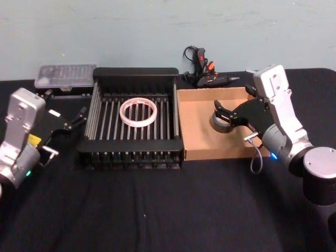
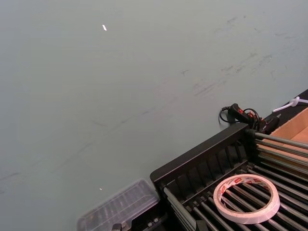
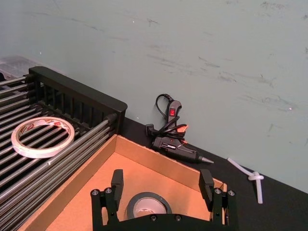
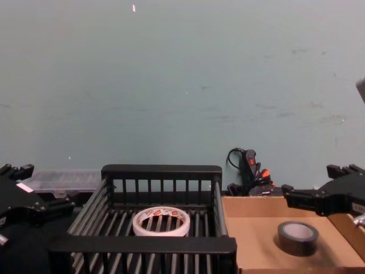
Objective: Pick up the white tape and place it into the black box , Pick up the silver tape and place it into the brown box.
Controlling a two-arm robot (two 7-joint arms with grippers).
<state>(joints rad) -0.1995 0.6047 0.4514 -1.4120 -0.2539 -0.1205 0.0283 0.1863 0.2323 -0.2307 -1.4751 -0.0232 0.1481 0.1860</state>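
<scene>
Head view first, and the right gripper (image 1: 224, 116) is over the shallow brown cardboard box (image 1: 195, 128), its black fingers spread apart with nothing between them. Right below sits the small dark grey-silver roll of duct tape (image 1: 219, 125), flat on the cardboard floor; in the right wrist view the roll (image 3: 148, 206) lies between the two fingertips (image 3: 117, 179) but clear of both, so that looks like a release, not a hold. Chest view agrees: silver tape (image 4: 297, 237) resting on the tray floor, right gripper (image 4: 319, 200) above it.

Moving out to the left, the large black slatted plastic crate (image 1: 135, 75) stands just beside the cardboard box, and the wide flat ring of white tape (image 1: 138, 113) with red marks on its core lies on the crate's bars. The left gripper (image 1: 74, 121) hangs off the crate's left side, fingers parted and empty.

Behind, against the wall, a clear plastic case (image 1: 64, 76) and a black glue gun (image 1: 206, 72) with its cord, both untouched.

Judging from this, both tapes are home; all that seems left is for the right arm to pull back.
</scene>
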